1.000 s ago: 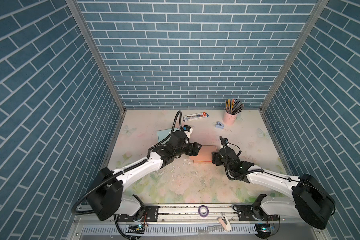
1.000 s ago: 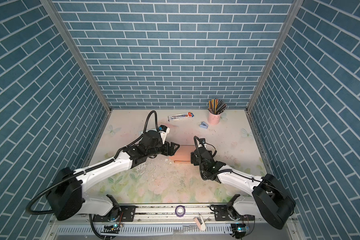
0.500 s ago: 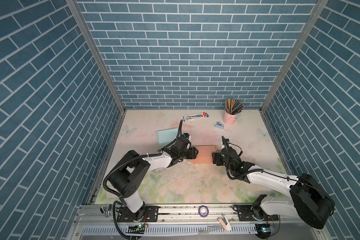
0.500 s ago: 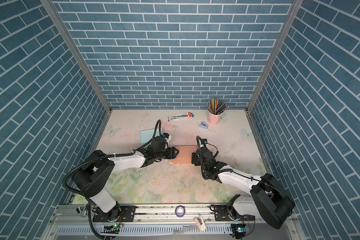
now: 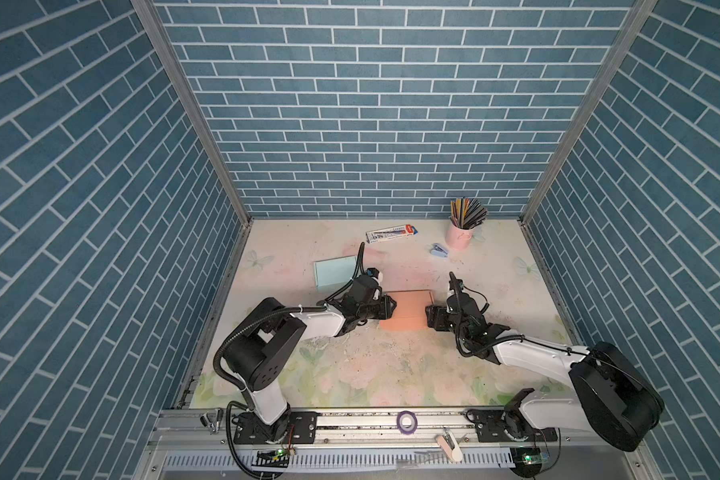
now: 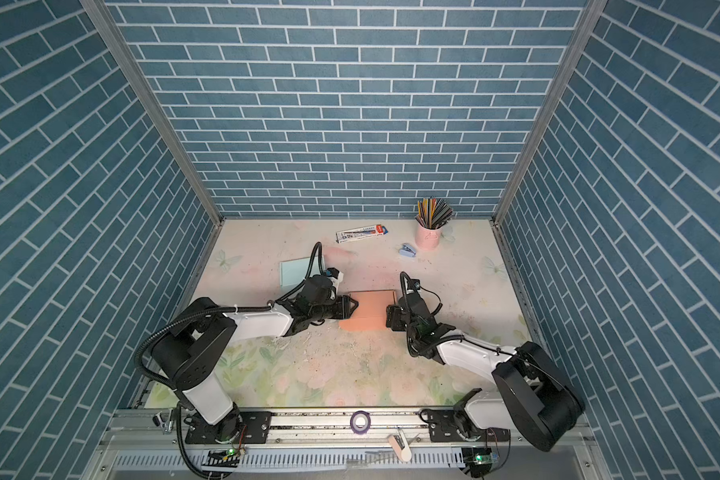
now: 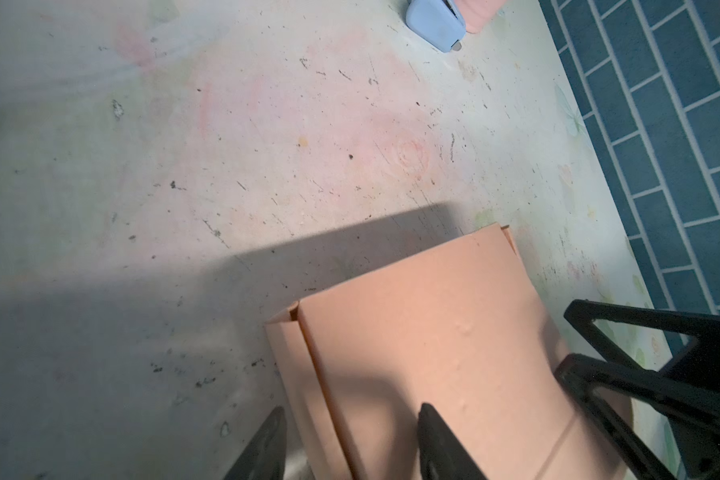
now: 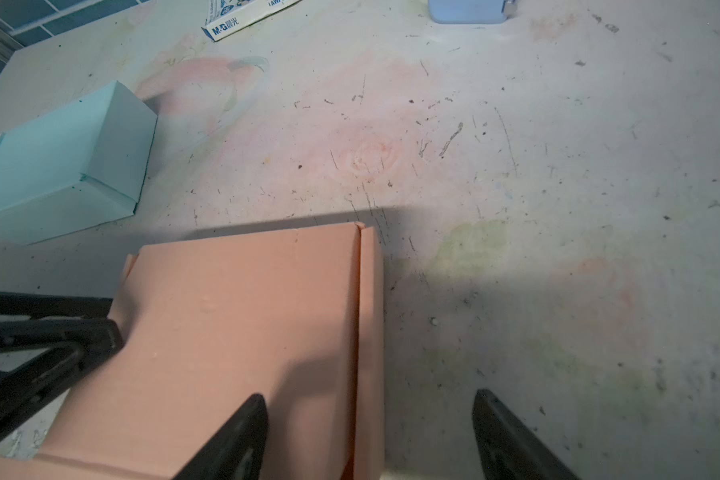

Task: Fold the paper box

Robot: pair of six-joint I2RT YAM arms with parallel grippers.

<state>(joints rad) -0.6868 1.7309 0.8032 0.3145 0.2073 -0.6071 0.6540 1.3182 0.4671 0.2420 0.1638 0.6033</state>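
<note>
Where the paper box (image 5: 408, 311) lies: middle of table (image 5: 391, 374), flat on its base, between both grippers. The teal box (image 5: 335, 272) is well apart, behind the left arm.
Left gripper (image 7: 350, 440): fingers (image 7: 437, 440) apart, straddling box's side strip, one tip over the lid, one outside. We see no pinch.
Right gripper (image 8: 366, 436): fingers (image 8: 242, 436) spread wide, astride the opposite side strip, nothing held.
Lid: down but bowed; a slit shows along each side strip in wrist views.
Step (our guess): closing the sides against the lid.
How we'd do it: squeeze both sides evenly w/ tips low on the strip, so box doesn't skid or twist. Keep lid edge inside strip, else it creases.
Risk: thin paper, so a hard pinch prob. dents it.
</note>
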